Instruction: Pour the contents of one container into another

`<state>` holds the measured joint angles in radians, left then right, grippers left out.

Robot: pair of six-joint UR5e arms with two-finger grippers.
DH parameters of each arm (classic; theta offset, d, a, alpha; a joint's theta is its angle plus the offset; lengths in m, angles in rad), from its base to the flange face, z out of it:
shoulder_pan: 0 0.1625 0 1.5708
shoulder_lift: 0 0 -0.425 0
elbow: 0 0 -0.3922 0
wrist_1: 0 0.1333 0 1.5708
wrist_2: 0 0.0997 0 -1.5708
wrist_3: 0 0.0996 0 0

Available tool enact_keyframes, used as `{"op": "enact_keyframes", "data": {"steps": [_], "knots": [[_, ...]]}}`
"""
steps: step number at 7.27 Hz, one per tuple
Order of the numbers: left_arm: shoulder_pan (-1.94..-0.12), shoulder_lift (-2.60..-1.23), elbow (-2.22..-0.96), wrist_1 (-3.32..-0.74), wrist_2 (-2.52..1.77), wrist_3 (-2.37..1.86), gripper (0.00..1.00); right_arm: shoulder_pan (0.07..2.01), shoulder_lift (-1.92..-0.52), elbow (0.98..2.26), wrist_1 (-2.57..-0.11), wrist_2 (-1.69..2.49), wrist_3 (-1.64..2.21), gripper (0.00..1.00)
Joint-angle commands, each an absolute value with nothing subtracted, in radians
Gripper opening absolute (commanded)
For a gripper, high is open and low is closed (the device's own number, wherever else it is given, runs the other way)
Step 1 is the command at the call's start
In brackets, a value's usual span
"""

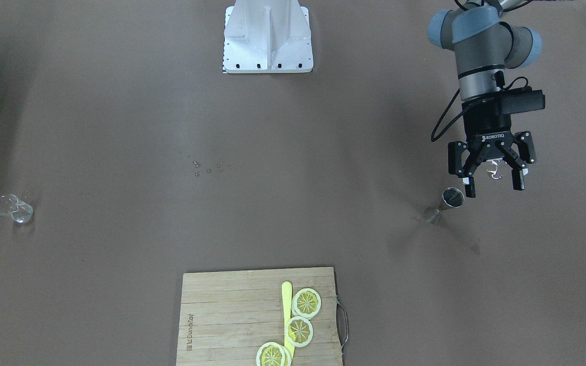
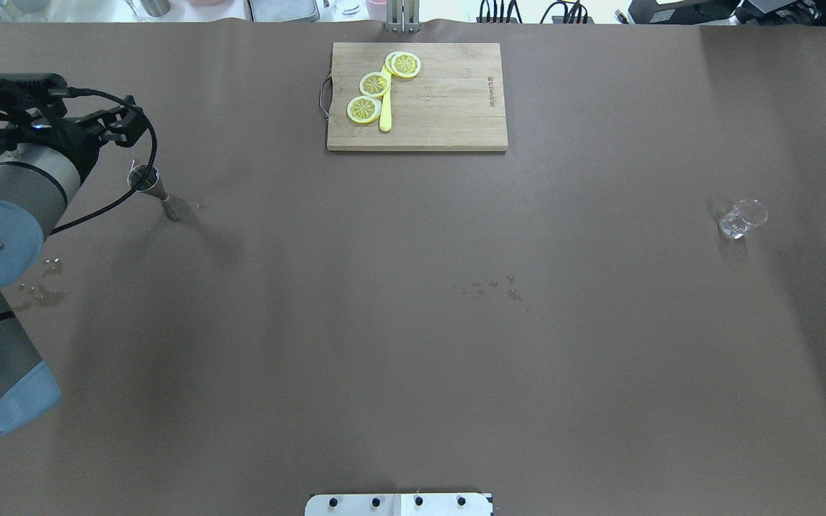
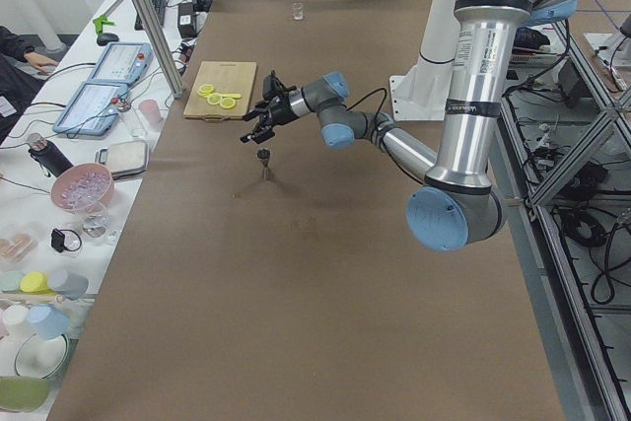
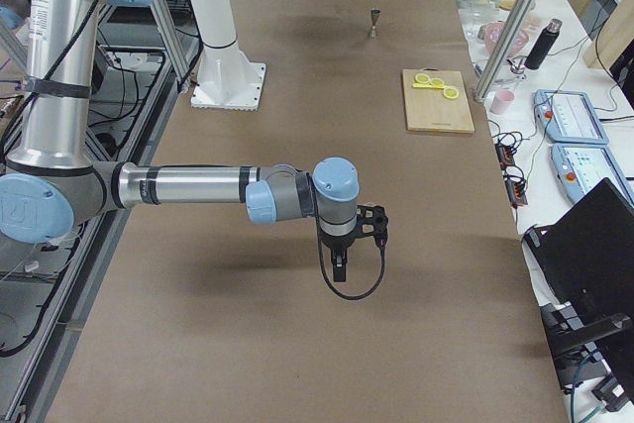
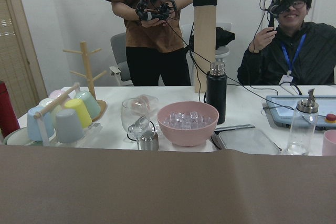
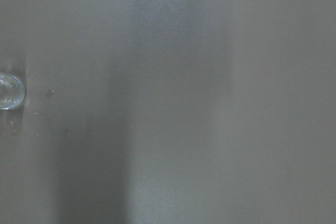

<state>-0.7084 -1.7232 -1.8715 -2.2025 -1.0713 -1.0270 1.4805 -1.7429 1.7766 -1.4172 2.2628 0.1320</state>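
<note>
Nearest the robot, the right gripper (image 4: 341,266) hangs over the brown table (image 2: 413,358); I cannot tell whether its fingers are parted. Farther out on that side stands a small clear glass (image 2: 741,218). On the left a slim steel double-cone jigger (image 1: 444,205) stands upright. The left gripper (image 1: 494,188) is just above it, jaws spread wide, holding nothing. Farthest lies a bamboo cutting board (image 2: 449,107) with yellow lemon slices (image 2: 375,84).
</note>
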Motion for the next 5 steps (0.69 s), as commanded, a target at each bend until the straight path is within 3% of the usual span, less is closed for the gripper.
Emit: {"op": "enact_keyframes", "data": {"steps": [1, 5], "knots": [[-0.762, -1.755, -1.87, -2.177, -1.314, -0.858, 0.97, 1.482, -1.744, 1.773, -1.414, 2.27, 0.129, 1.0], [-0.9, -1.824, -1.858, -2.088, -1.734, -0.505, 0.97, 1.482, -1.741, 1.727, -1.414, 2.269, 0.187, 1.0]]}}
